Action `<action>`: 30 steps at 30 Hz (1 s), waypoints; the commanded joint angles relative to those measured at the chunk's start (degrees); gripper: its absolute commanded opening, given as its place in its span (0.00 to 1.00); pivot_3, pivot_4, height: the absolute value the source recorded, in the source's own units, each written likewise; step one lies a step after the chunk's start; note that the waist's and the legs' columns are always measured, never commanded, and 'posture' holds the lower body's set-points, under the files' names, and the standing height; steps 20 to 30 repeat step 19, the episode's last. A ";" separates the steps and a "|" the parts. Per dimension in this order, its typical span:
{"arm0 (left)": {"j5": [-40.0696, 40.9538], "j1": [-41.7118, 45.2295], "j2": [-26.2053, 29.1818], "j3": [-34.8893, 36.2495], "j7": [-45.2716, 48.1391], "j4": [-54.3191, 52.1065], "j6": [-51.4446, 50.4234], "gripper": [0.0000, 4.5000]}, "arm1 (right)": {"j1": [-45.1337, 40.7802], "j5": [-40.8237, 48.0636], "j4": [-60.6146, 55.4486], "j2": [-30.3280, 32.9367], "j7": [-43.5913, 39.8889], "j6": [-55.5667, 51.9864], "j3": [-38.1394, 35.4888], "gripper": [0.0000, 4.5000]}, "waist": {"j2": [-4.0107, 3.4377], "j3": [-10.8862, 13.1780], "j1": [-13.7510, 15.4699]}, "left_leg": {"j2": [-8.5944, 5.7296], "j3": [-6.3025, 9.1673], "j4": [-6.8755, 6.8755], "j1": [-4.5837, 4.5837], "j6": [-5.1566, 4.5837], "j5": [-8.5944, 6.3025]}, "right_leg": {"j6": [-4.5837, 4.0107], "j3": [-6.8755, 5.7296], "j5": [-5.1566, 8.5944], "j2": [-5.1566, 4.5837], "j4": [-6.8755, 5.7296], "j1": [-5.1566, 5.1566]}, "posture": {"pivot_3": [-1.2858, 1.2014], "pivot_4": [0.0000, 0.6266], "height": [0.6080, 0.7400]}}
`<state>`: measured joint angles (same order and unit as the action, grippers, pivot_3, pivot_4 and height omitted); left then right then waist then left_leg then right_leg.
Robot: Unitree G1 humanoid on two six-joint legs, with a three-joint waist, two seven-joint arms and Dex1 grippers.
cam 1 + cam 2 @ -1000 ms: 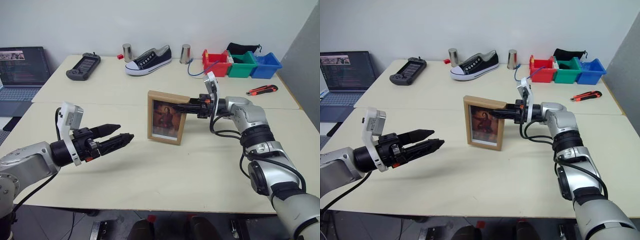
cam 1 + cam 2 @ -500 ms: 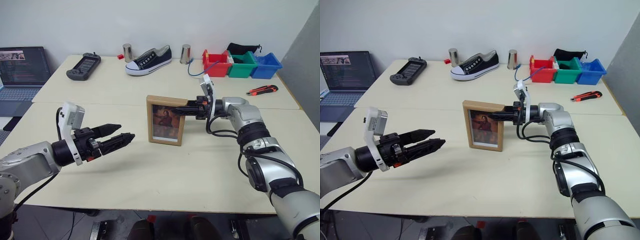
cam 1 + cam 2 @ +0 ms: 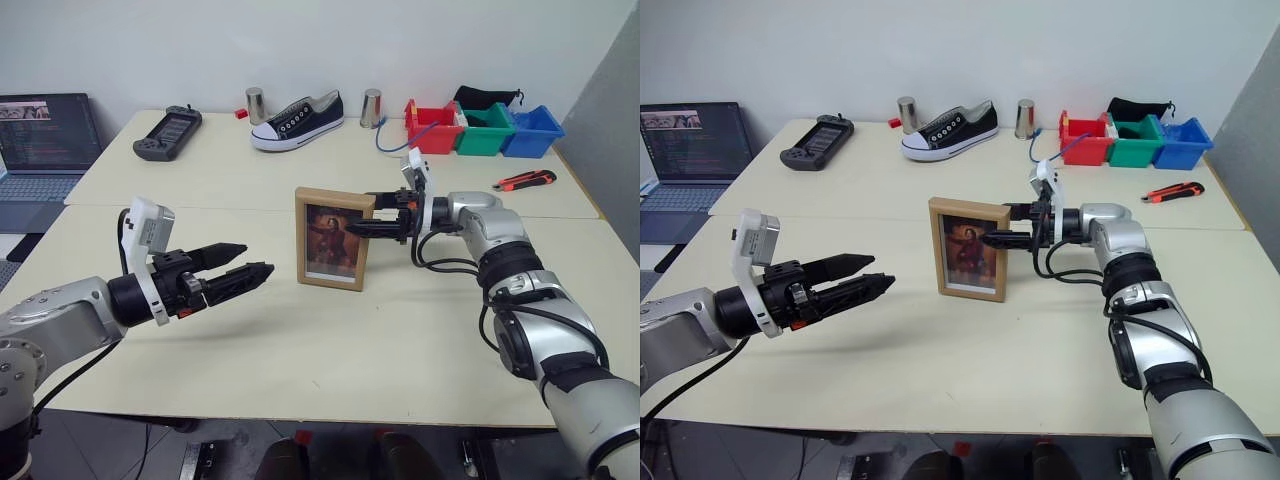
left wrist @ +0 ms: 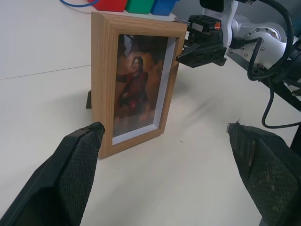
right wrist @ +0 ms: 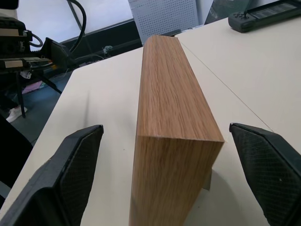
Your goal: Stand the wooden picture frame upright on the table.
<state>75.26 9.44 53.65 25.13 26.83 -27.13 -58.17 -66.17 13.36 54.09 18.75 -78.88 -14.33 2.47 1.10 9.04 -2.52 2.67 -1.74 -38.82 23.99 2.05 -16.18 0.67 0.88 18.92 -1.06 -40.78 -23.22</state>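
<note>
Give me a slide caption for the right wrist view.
Open right gripper straddles the upright wooden picture frame standing on the table.

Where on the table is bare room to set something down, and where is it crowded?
Free: the near slab of the table in front of the wooden picture frame. Crowded: the far edge, from game controller past shoe to bins.

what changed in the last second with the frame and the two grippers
The right gripper opened and let go of the wooden picture frame; its fingers now stand apart on either side of the frame's top corner. The frame, tilted a second ago, now stands upright on the table. The left gripper stayed open and in place.
</note>
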 commanded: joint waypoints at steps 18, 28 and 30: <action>-21.52 -0.96 -3.19 -2.28 -1.12 -0.81 10.85 1.00 | 38.56 1.92 -66.25 14.55 24.99 -22.82 -11.65 0.99 | 0.00 -0.01 0.82 | 0.01 -0.01 0.06 0.02 -0.01 -0.01 | 0.01 0.04 0.00 0.01 0.00 0.02 | 0.52 0.24 1.00; -20.21 -1.53 -3.77 -2.06 -1.34 -1.97 9.83 1.00 | 41.25 2.48 -71.27 13.64 27.98 -26.04 -12.25 0.99 | 0.00 -0.01 0.82 | 0.01 0.00 0.05 0.04 -0.01 -0.01 | 0.01 0.04 0.00 0.01 -0.05 0.02 | 0.52 0.24 1.00; -20.21 -1.53 -3.77 -2.06 -1.34 -1.97 9.83 1.00 | 41.25 2.48 -71.27 13.64 27.98 -26.04 -12.25 0.99 | 0.00 -0.01 0.82 | 0.01 0.00 0.05 0.04 -0.01 -0.01 | 0.01 0.04 0.00 0.01 -0.05 0.02 | 0.52 0.24 1.00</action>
